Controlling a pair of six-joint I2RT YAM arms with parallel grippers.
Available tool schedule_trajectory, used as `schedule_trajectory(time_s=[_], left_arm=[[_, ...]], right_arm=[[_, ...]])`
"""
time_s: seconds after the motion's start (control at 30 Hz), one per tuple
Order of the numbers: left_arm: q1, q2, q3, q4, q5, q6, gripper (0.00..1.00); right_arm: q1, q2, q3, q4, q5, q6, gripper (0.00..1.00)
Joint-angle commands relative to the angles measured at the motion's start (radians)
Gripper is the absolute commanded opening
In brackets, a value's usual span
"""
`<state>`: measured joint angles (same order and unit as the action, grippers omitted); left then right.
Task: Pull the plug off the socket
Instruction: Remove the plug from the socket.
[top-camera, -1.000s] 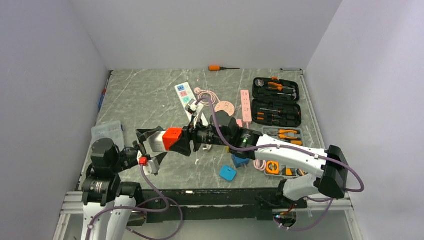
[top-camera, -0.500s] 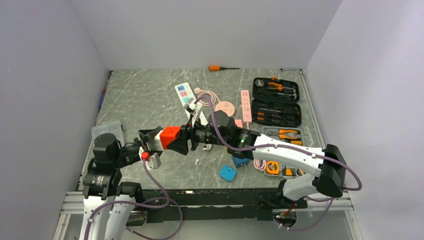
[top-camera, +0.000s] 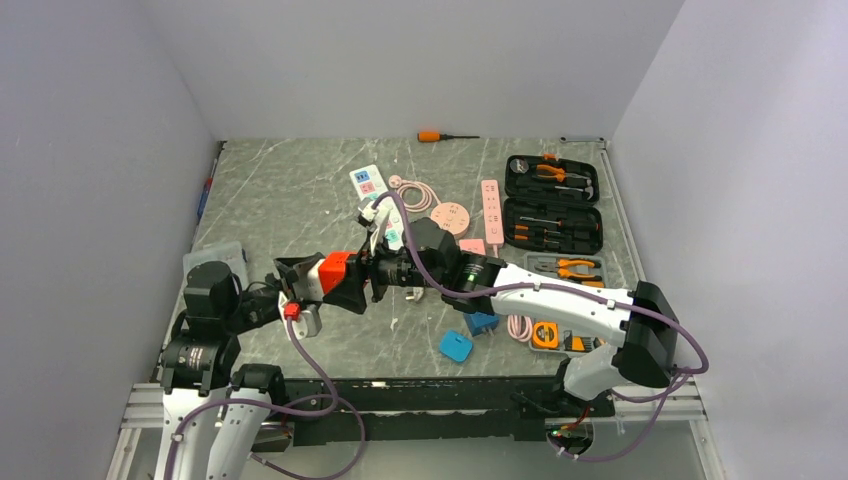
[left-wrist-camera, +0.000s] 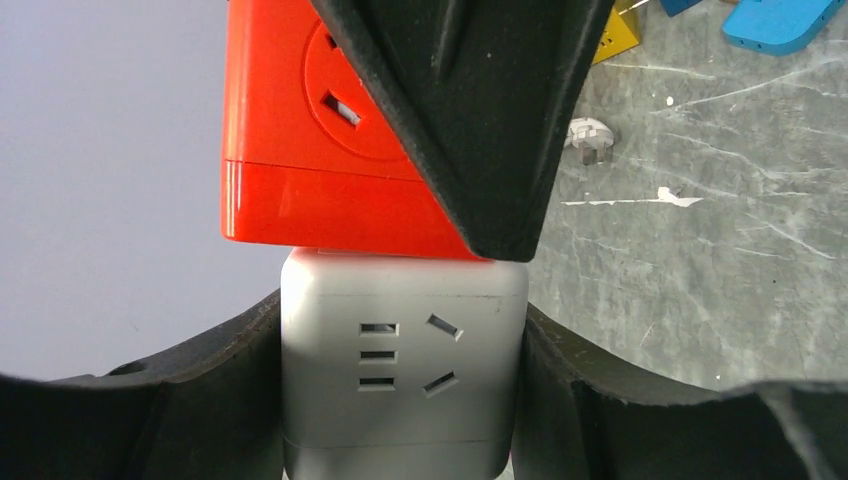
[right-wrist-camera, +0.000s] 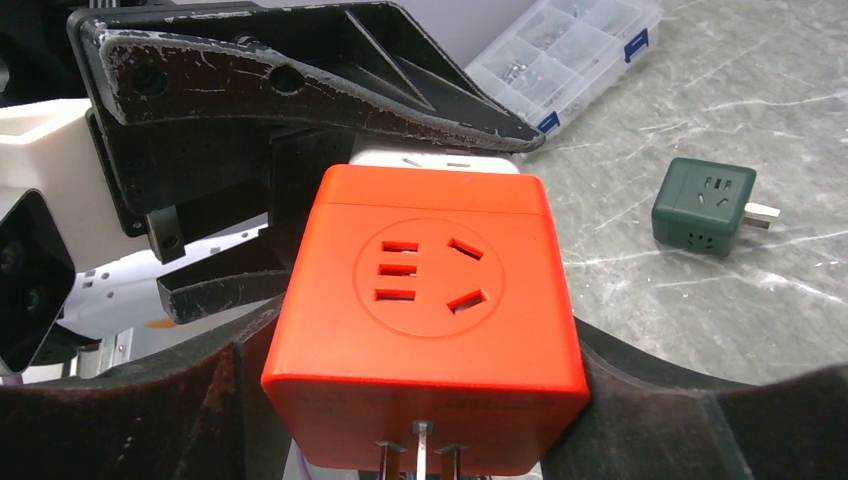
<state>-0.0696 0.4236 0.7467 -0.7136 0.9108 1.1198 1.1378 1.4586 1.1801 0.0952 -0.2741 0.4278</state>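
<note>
So left jaws have just clamped the white cube (left-wrist-camera: 400, 400), still plugged against the orange cube (right-wrist-camera: 430, 300); right jaws straddle that one, grip unclear. Pull can start.

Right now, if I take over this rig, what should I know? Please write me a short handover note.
Left gripper: shut on the white cube, held in the air.
Right gripper: around the orange cube, close at both sides; I cannot tell whether the grip is firm.
Things: the two cubes sit face to face, with no gap visible between them.
Done: both cubes are reached and raised.
Left: pull the cubes apart.
</note>
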Motion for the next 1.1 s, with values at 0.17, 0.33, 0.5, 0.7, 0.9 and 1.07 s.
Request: schedule_trajectory(time_s=[0.17, 0.33, 0.5, 0.7, 0.9, 1.07], left_arm=[[-0.001, -0.001, 0.027, -0.029, 0.023, 0.096, 0.00], [-0.002, 0.005, 0.013, -0.009, -0.017, 0.090, 0.00], [-0.003, 0.026, -0.014, 0.039, -0.092, 0.080, 0.00], [-0.003, 0.050, -0.038, 0.066, -0.142, 0.096, 0.00], [-0.004, 0.079, -0.049, 0.036, -0.196, 0.139, 0.00], [-0.004, 0.072, -0.080, 0.035, -0.226, 0.179, 0.00]], right_arm=[[0.009, -0.039, 0.002, 0.061, -0.024, 0.002, 0.21], [0.009, -0.116, -0.069, 0.069, 0.025, 0.007, 0.00], [0.008, -0.204, -0.192, 0.113, 0.079, 0.040, 0.00], [0.008, -0.269, -0.301, 0.159, 0.122, 0.074, 0.00], [0.009, -0.311, -0.334, 0.150, 0.150, 0.071, 0.00], [0.008, -0.354, -0.361, 0.147, 0.168, 0.066, 0.00]])
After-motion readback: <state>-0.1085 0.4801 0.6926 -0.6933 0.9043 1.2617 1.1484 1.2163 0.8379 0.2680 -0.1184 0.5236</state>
